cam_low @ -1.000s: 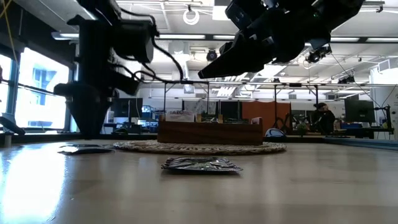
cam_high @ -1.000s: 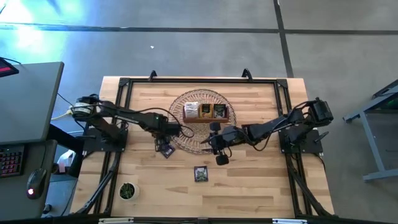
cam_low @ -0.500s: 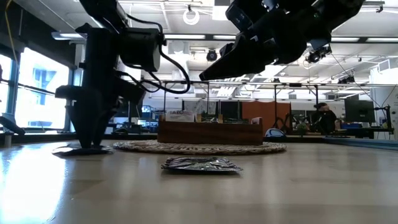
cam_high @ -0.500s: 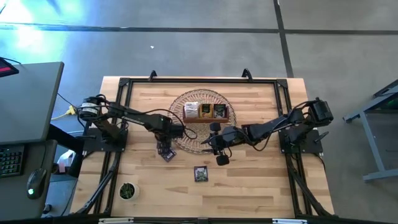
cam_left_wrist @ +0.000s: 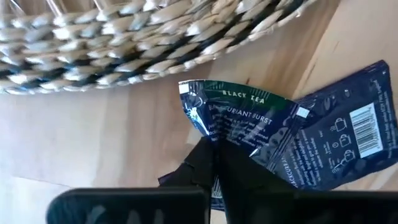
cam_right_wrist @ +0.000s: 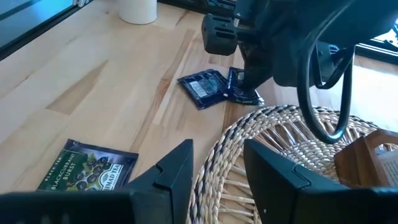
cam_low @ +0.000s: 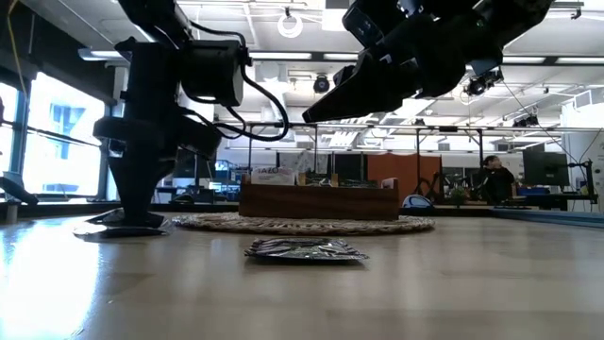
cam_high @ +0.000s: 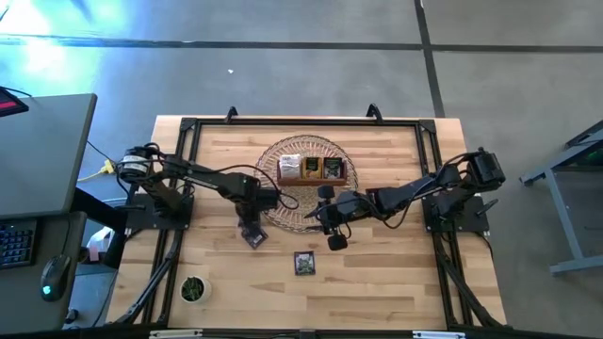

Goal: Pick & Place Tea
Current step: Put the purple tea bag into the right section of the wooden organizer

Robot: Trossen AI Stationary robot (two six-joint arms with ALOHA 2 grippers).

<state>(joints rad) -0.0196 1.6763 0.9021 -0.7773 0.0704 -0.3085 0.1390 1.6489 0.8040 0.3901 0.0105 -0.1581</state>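
Two dark blue tea sachets [cam_left_wrist: 348, 140] lie overlapping on the wood, just off the near-left rim of the woven mat [cam_high: 283, 202]. My left gripper [cam_high: 250, 229] points straight down on them, shut on the upper one [cam_left_wrist: 249, 115], labelled black tea. Another dark sachet [cam_high: 304, 263] lies flat toward the table's near edge. On the mat stands the wooden box [cam_high: 316, 169] with sachets in its compartments. My right gripper [cam_high: 326, 218] hangs open above the mat's near rim, empty. My left gripper pinches the black tea sachet between its two fingertips across the middle of its face. The fingers come from above, pointing down. The paper buckles up around the pinch while the sachet still lies on the table, over the second sachet.
A small potted plant [cam_high: 193, 288] stands at the near left corner. The black frame rails [cam_high: 179, 188] run along the table's sides. Bare wood lies between the mat and the near edge, around the lone sachet [cam_low: 307, 249].
My left gripper has sunk toward the near edge onto the two sachets beside the mat, rolled a little, and shut on the upper one, whose paper has buckled. My right gripper has kept still.
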